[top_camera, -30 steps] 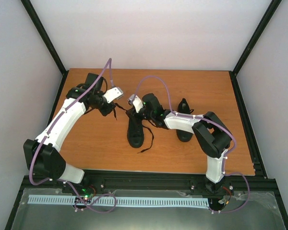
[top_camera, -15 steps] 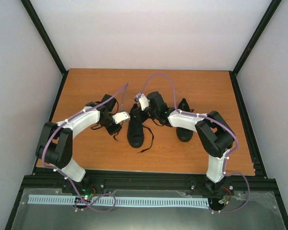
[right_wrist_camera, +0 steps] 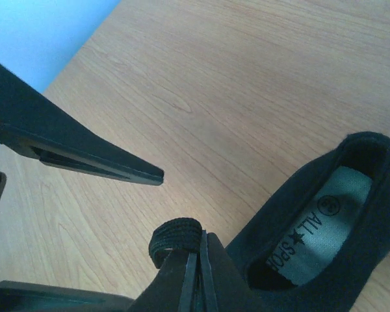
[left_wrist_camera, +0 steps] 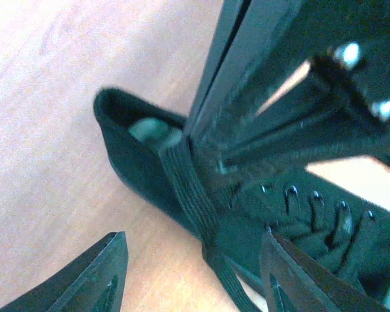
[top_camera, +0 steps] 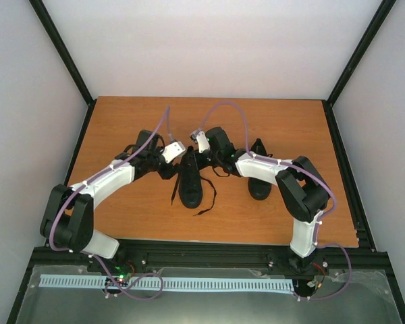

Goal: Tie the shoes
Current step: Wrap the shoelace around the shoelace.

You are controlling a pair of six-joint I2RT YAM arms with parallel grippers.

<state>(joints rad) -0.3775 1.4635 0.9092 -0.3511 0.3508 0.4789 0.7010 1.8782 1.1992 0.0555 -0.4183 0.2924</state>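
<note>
Two black shoes lie on the wooden table: one (top_camera: 191,183) in the middle with loose laces, the other (top_camera: 259,173) to its right. My right gripper (right_wrist_camera: 196,244) is shut on a loop of black lace (right_wrist_camera: 175,235) at the middle shoe's heel end (right_wrist_camera: 338,227). In the top view the right gripper (top_camera: 194,160) sits over that shoe's opening. My left gripper (left_wrist_camera: 194,239) is open just left of this shoe (left_wrist_camera: 136,162), and a flat lace (left_wrist_camera: 198,208) runs between its spread fingers (left_wrist_camera: 101,279) without being pinched. The left gripper (top_camera: 170,169) nearly meets the right one.
A loose lace end (top_camera: 204,210) trails toward the near edge of the table (top_camera: 121,216). Black frame posts (top_camera: 61,54) and pale walls close in the table on three sides. Purple cables (top_camera: 223,108) arch over both wrists.
The left gripper came down and a little closer to the middle shoe, then opened and let its lace go. The right gripper stayed shut on its lace by the heel.
</note>
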